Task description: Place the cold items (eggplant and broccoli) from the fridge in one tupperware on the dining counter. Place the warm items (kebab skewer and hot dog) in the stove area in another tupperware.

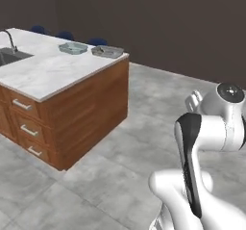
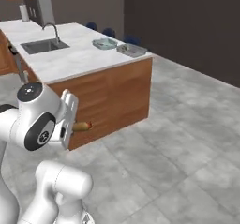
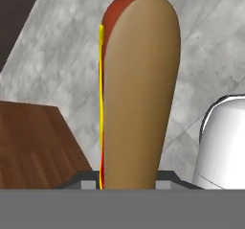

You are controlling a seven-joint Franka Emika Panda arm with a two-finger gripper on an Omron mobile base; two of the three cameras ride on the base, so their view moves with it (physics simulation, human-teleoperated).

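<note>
Arm folded low, gripper clamped on load

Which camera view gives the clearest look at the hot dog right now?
The hand view: the hot dog stands large in the gripper, bun, sausage and mustard line all visible. The right base view shows just its end poking out beside the hand.

Before me I see a wooden kitchen island with a white marble top, a steel sink, a curved faucet and a grey tiled floor.
</note>
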